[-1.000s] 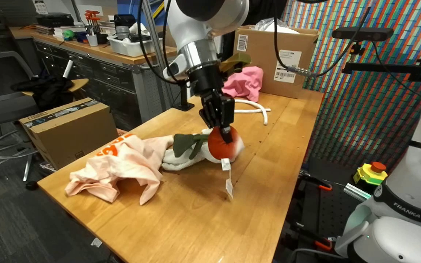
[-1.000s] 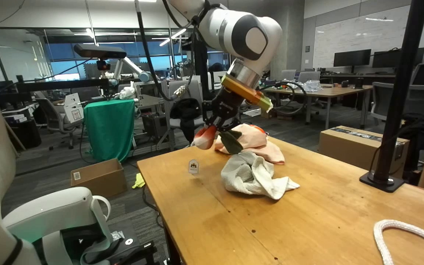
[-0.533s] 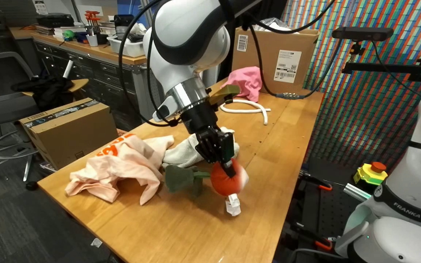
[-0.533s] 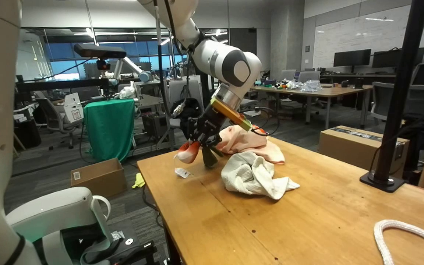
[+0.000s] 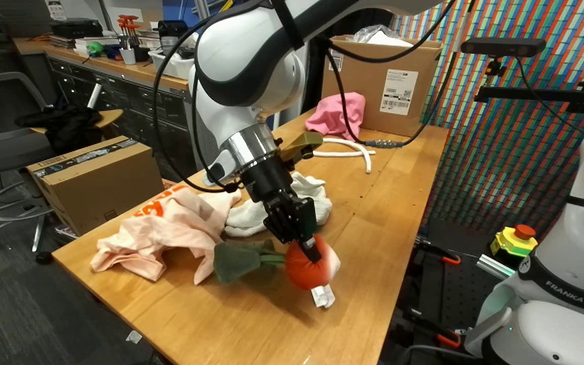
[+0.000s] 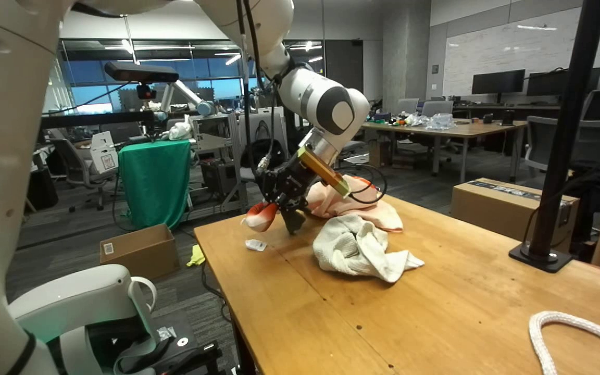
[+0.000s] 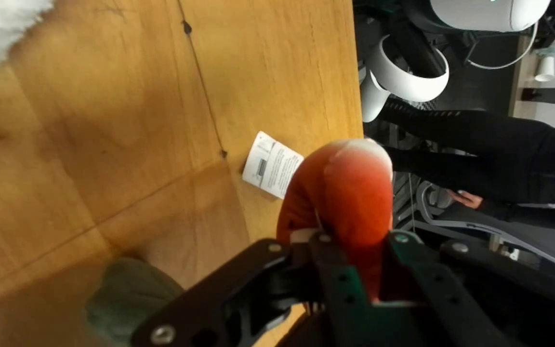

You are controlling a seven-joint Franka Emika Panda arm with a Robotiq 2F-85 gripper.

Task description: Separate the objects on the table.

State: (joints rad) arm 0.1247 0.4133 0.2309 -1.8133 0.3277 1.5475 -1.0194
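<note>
Honey-wood table [image 5: 221,324]; black gripper [image 5: 311,247] nearly closed, pinching red-and-green plush toy [image 5: 299,267]; in an exterior view, long axis three-to-nine o'clock, orange-marked peach-cream cloth [image 5: 170,233] at nine.

Gripped in the pincer [image 7: 356,237]: red-and-green plush toy [image 5: 306,271]; nearby: crumpled white-grey cloth [image 6: 349,247], orange-marked peach cloth [image 5: 173,235]; farther: pink cloth [image 5: 337,114].

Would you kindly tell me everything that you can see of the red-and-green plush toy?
The red-and-green plush toy has a rounded orange-red body paling to white at one end, dark green leaves and a white printed tag. It looks soft and creases where the black gripper pinches it. It is held low over the honey-coloured wooden table; whether any part touches it is unclear.
</note>
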